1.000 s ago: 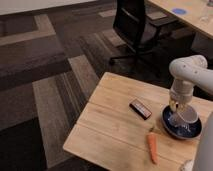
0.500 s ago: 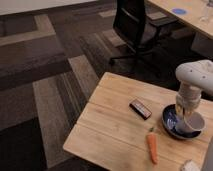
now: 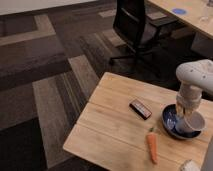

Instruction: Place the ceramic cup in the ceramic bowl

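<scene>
- Step in hand: the set-down. My pincer (image 3: 184, 116) hangs at the right edge of the counter (image 3: 115, 125), over the ceramic bowl (image 3: 169, 120), with its fingers opening to release the ceramic cup (image 3: 190, 123).
- The cup sits upright, mouth up, pale inside showing. It lies within the bowl's rim, toward the bowl's right side. Whether its base touches the bowl floor I cannot tell.
- The bowl rests near the right edge, about halfway between the far and near corners. Its dark blue rim shows on the left of the cup.
- Judgement: the task is nearly done; only the rest of the release and the retreat remain.
- Next move calls for: a straight lift so I do not drag or tip the cup.
- Versus the earlier frame: my arm has shifted slightly sideways at the same height and the cup sits about as deep in the bowl.
- Unchanged: the dark remote (image 3: 140, 109) near the counter's middle and the carrot (image 3: 152, 146) toward the near edge, both apart from the bowl.
</scene>
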`<state>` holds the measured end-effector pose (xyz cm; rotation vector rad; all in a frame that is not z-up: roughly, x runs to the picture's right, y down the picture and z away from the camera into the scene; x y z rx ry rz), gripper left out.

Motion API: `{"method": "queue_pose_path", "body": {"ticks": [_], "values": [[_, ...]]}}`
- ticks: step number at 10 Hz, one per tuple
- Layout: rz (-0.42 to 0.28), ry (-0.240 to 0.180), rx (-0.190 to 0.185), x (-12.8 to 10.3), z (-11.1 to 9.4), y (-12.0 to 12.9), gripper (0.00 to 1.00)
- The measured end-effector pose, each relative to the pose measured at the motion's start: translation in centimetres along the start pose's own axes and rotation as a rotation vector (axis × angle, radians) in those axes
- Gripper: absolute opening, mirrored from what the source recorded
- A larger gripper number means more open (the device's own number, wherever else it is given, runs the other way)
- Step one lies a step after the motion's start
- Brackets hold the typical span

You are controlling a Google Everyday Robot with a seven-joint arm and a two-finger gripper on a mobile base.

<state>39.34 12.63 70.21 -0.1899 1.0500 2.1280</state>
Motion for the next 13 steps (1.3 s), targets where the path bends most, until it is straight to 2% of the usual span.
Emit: {"method": "queue_pose_path", "body": {"ticks": [1, 2, 13], "values": [[0.0, 0.0, 0.0, 0.0, 0.0, 0.0, 0.76], [0.0, 0.0, 0.0, -0.01, -0.01, -0.02, 0.8], [0.001, 0.0, 0.0, -0.01, 0.01, -0.04, 0.8]]}}
